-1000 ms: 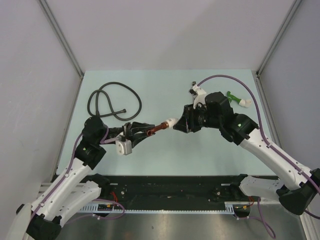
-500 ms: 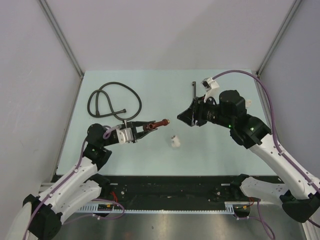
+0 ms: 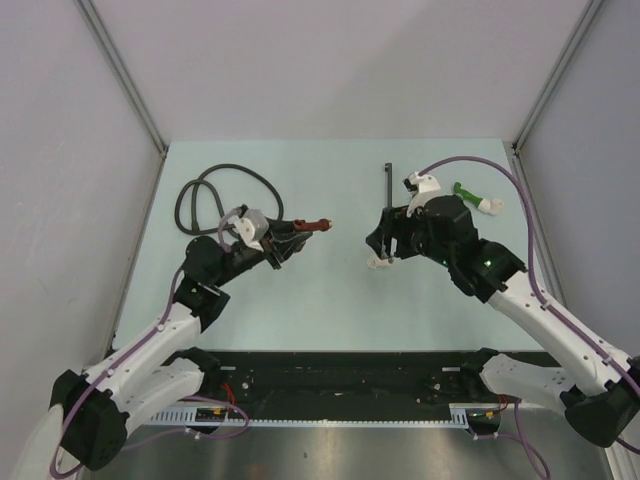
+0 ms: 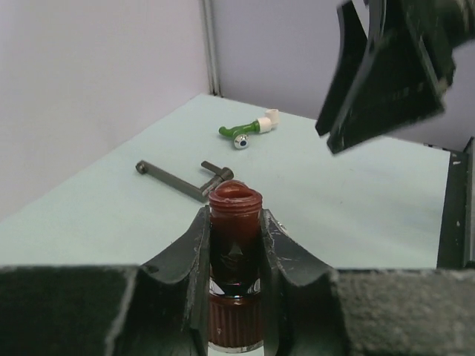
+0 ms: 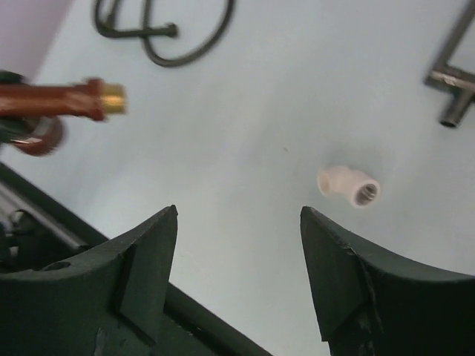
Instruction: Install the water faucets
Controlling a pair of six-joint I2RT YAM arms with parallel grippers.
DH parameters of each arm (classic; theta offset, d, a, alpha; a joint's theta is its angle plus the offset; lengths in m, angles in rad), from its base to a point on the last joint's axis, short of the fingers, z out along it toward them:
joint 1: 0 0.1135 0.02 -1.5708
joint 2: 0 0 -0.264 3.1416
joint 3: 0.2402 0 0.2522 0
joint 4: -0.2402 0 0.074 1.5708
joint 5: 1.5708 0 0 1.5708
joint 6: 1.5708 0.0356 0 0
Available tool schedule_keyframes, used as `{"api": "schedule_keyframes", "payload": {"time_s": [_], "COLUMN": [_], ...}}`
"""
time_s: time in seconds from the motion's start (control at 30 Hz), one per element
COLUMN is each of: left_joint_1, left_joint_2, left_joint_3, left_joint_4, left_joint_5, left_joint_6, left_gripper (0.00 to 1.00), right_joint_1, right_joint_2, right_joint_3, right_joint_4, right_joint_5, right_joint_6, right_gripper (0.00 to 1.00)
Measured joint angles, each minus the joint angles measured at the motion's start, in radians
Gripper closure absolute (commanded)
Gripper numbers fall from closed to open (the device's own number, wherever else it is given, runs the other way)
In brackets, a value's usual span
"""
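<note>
Copper faucet (image 3: 308, 228) is clamped tight in the left fingers (image 4: 194, 252), held up off the pale green tabletop (image 3: 300, 300) with its bare threaded end poking toward the right arm. It's reddish-brown with a brassy tip. White elbow fitting (image 5: 349, 185) lies loose on the tabletop under the right fingers (image 5: 148, 252), which are spread wide, gripping nothing. Green faucet (image 3: 470, 195), white elbow on it, lies far right near a dark metal rod (image 3: 388, 185). Black hose (image 3: 225, 205) sits coiled far left.
</note>
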Motion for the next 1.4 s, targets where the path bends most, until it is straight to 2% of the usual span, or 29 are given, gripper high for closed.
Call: {"api": "schedule_keyframes", "payload": {"time_s": [0.23, 0.6, 1.0, 1.4], "left_joint_1": [0.053, 0.207, 0.254, 0.259], "left_joint_2": [0.061, 0.131, 0.148, 0.159], "left_joint_3": [0.086, 0.093, 0.101, 0.102], "left_joint_4": [-0.108, -0.122, -0.085, -0.071], "left_joint_5": [-0.111, -0.048, 0.032, 0.059], "left_joint_6": [-0.253, -0.523, -0.603, -0.621], "left_gripper": [1.00, 1.00, 1.00, 1.00], "right_joint_1": [-0.060, -0.213, -0.297, -0.172], "right_joint_2": [0.113, 0.369, 0.615, 0.643], "right_joint_3": [-0.137, -0.175, -0.177, -0.177], "right_joint_4": [0.005, 0.129, 0.280, 0.308], "right_joint_5": [0.103, 0.079, -0.124, -0.233], "right_joint_6": [-0.027, -0.055, -0.035, 0.008], "right_gripper": [0.27, 0.24, 0.25, 0.25]}}
